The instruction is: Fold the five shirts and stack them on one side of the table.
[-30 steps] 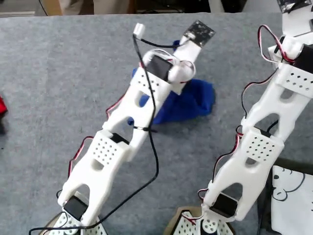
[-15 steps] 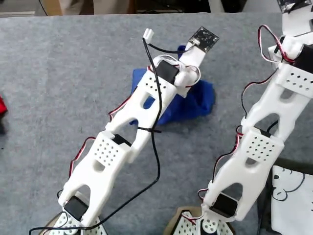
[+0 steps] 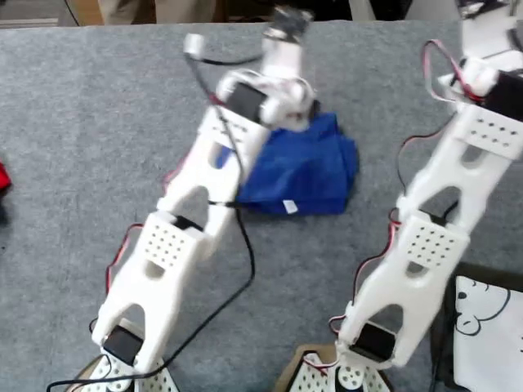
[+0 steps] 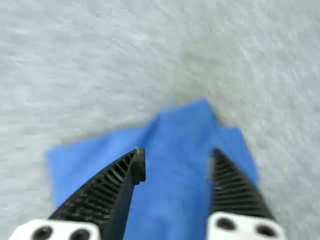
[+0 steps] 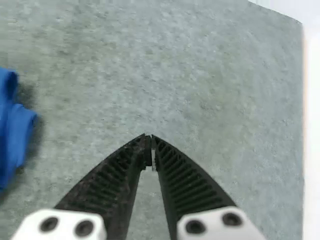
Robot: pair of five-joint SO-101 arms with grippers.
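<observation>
A blue shirt (image 3: 302, 171) lies folded on the grey table (image 3: 98, 122), right of the left arm, with a small white tag at its near edge. The left gripper (image 4: 175, 162) hovers open above the blue shirt (image 4: 175, 150), its black fingers (image 4: 112, 185) apart with nothing between them. In the high view that arm's wrist (image 3: 261, 90) sits over the shirt's far left corner. The right gripper (image 5: 150, 150) is shut and empty over bare table, and the blue shirt (image 5: 12, 125) lies off to its side. The right arm (image 3: 441, 204) stretches along the right side.
A white shirt with a black print (image 3: 486, 327) lies at the near right corner. A bit of red cloth (image 3: 3, 175) shows at the left edge. Grey felt lies bare to the left and far right.
The left arm has swung left and toward the far edge, uncovering the blue shirt, which now lies flatter and more squared. The right arm has shifted slightly.
</observation>
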